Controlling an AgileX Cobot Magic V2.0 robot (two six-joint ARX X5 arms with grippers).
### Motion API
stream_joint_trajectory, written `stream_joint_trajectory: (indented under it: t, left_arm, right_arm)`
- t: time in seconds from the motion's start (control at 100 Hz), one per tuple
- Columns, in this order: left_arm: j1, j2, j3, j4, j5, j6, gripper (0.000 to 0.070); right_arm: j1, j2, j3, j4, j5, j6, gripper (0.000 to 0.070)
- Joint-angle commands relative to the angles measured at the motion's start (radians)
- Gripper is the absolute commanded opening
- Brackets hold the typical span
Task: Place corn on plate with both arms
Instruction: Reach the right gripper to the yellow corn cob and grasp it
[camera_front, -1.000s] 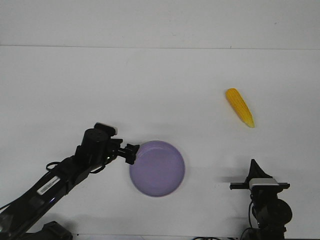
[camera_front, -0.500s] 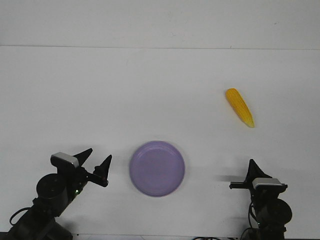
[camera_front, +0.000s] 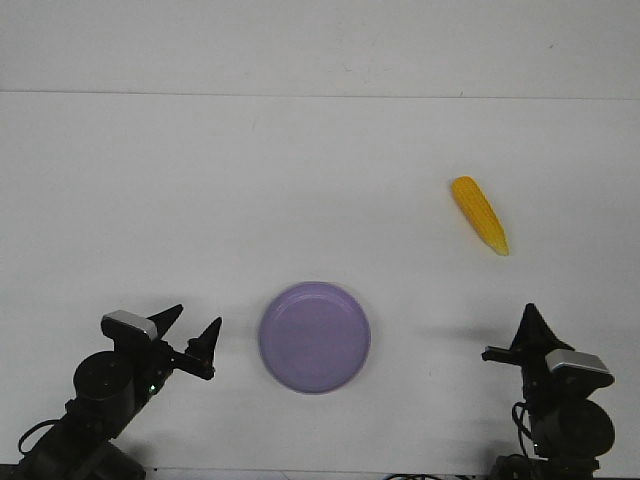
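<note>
One view only, front. Corn (camera_front: 480, 214) lies on the table (camera_front: 250, 180), far right, well apart from the plate (camera_front: 315, 337) at near centre. Left gripper (camera_front: 190, 335) beside plate, fingers spread, holding nothing. Right gripper (camera_front: 527, 330): fingers overlap, shut on nothing; arm base cut off.

both arm bases cut off, right gripper (camera_front: 528, 328) maybe edge-on

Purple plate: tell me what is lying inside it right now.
Nothing lies in the purple plate; its whole inner surface shows bare. The corn lies apart on the table, farther back on the right. What is beneath the plate is covered from view.
</note>
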Motion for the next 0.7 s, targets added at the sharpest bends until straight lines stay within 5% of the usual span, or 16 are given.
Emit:
stream_joint_trajectory:
  t: [0.0,0.09,0.13,0.44,0.69]
  left_arm:
    - [-0.005,0.003,0.003,0.007,-0.006,0.0,0.0504]
    - [-0.005,0.002,0.003,0.007,-0.006,0.0,0.0504]
    - [-0.005,0.002,0.003,0.007,-0.006,0.0,0.0503]
    - [-0.005,0.002,0.003,0.003,-0.006,0.0,0.0503]
    - [-0.005,0.002,0.003,-0.014,-0.006,0.0,0.0504]
  right_arm:
    - [0.001,0.087,0.089,-0.019,0.006,-0.079,0.0125]
    - [0.001,0.237,0.208,-0.053,0.006,-0.14,0.0534]
    - [0.001,0.31,0.257,-0.067,0.006,-0.16,0.0635]
    - [0.001,0.924,0.599,-0.101,-0.017,-0.286,0.0633]
    - [0.001,1.42,0.943,-0.273,-0.035,-0.425,0.0633]
